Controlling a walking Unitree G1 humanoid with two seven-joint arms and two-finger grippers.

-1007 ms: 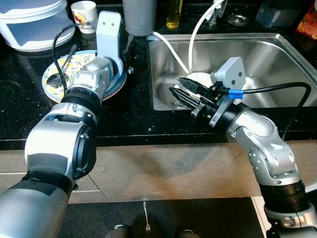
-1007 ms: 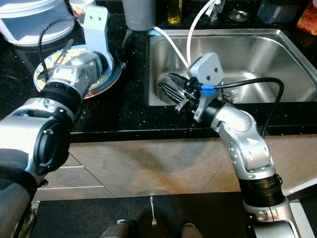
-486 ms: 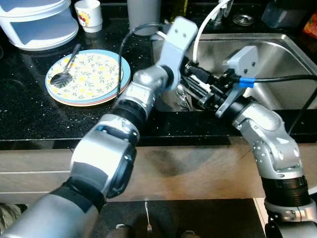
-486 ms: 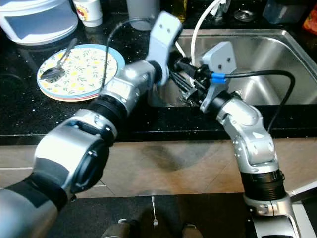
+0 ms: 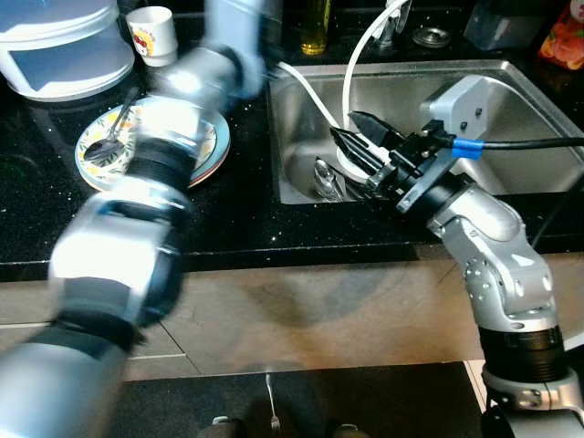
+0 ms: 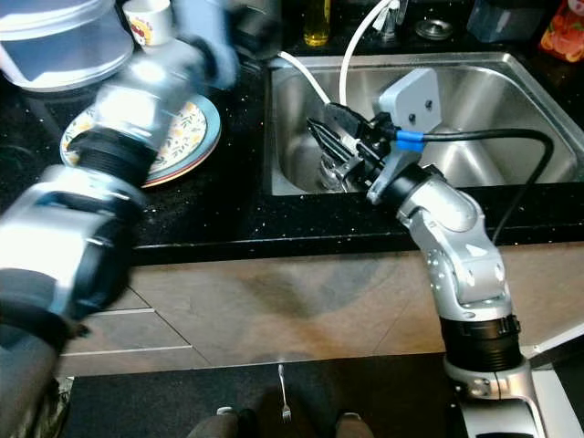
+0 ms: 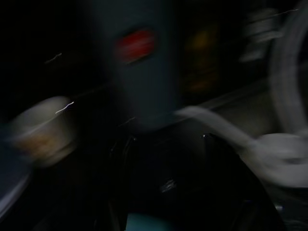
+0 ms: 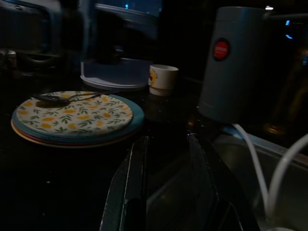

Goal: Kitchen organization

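Two arms work over a black stone counter [image 5: 228, 214] with a steel sink [image 5: 511, 100] set into it; the right gripper [image 5: 351, 146] hovers above the sink's left part, at about 9 o'clock of the basin, its two black fingers parted a little with nothing visibly between them, tips high above the sink floor, where a spoon lies beside other cutlery too tangled to tell apart; the reach looks meant for picking cutlery out of the basin. Behind the fingers a white hose [image 5: 360, 55] loops down from the tap area into the basin, so the approach from the front edge keeps clear of it. On the counter at 9 o'clock of the sink sits a stack of floral plates [image 6: 187, 128] with another spoon [image 5: 114, 141] resting on top, probably the collecting spot for washed or sorted pieces. The left arm [image 5: 160, 155] is smeared by motion above those plates; its gripper is at about 12 o'clock of the stack near a grey canister [image 8: 233, 62], and I cannot tell whether its fingers are open or closed. A small printed cup [image 5: 151, 32] and a white lidded container [image 5: 64, 50] stand at 11 o'clock of the plates; on the floor lies a fork [image 5: 270, 401].
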